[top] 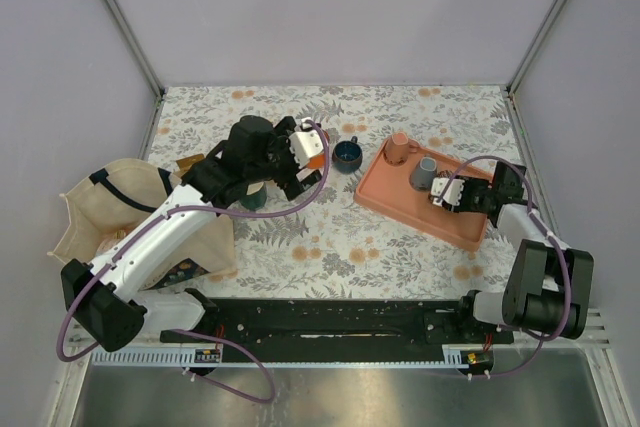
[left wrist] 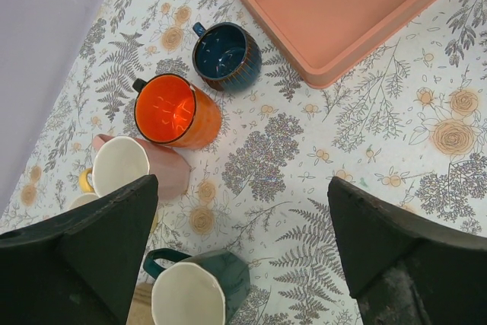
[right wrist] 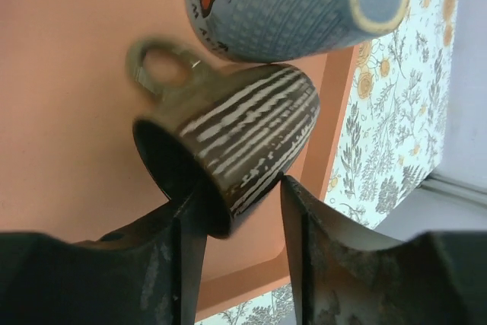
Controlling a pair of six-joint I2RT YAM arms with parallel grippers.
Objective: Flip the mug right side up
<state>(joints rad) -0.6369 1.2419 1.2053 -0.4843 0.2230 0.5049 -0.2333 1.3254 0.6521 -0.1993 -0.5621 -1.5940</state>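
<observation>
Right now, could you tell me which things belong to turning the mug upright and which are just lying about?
Job: brown striped mug, right gripper, salmon tray.
Lying about: grey-blue mug, orange mug, dark blue mug, pink mug, green mug, cloth bag.

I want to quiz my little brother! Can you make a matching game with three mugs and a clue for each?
Mugs: 1 striped brown mug; 2 dark blue mug; 3 teal mug.
Clues: A white inside; B beside the orange mug; C between the fingers of the right end effector.
Pairs: 1-C, 2-B, 3-A.
</observation>
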